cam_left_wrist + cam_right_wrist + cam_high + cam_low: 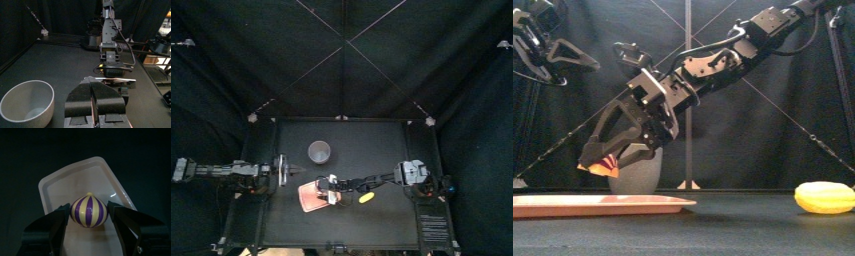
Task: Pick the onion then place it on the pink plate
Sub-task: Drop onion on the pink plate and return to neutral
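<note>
The right gripper is clamped on the toy onion, one jaw on each side of its widest part. It holds the onion in the air above the pink tray, clear of the tray's surface. Only the right wrist view shows the onion whole, with its dark and cream stripes and the tray's raised rim below. In the front view just a reddish and yellow sliver peeks from between the jaws.

In the top view the tray lies at 8 o'clock from the table's centre, the grey speckled cup at 11 o'clock and a yellow toy fruit at 4 o'clock. The front view hides part of the cup behind the right gripper. The left gripper rests at the table's 9 o'clock edge, its jaws together and the cup just beside it.
</note>
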Available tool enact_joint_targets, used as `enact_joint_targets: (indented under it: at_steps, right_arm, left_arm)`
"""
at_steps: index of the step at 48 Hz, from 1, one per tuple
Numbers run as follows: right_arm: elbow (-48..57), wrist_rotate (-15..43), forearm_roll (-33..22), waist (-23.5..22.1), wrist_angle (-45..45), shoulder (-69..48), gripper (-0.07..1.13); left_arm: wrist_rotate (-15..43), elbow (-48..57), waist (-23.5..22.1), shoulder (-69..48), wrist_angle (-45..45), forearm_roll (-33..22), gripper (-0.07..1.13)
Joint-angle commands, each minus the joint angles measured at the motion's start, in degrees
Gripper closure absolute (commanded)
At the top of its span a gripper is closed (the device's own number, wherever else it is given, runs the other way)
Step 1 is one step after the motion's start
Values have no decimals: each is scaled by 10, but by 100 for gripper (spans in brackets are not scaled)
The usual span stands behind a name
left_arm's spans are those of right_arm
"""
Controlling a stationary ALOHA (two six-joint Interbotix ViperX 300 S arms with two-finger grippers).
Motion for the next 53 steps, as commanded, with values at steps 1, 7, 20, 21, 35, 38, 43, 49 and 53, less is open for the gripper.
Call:
enact_joint_targets:
  at_steps: [1, 7, 20, 21, 35, 38, 43, 49, 53]
  right_arm:
    - [-11, 1, 3, 1, 0, -14, 11]
    - [-11, 1, 7, 1, 0, -15, 5]
    - [6, -1, -1, -1, -4, -46, 5]
    - [11, -1, -2, -1, -4, -52, 5]
    - [157, -4, -33, -23, -127, -219, 5]
    - [191, -4, -42, -30, -168, -251, 5]
    - [241, -4, -60, -46, -218, -293, 5]
    - [274, -2, -71, -62, -231, -313, 5]
    - [286, -2, -73, -69, -236, -323, 5]
  left_arm:
    - [1, -7, 3, 1, -4, 1, 103]
    - [0, -8, 3, 1, -4, 0, 103]
    - [0, -7, 2, 1, -4, -1, 103]
    - [0, -7, 3, 1, -4, -1, 103]
    - [0, -7, 3, 1, -4, 0, 103]
    - [0, -6, 3, 2, -4, 0, 103]
    - [0, -4, 4, 1, -4, 0, 103]
    - [1, -3, 4, 1, -4, 1, 103]
    - [1, -3, 5, 0, -4, 1, 103]
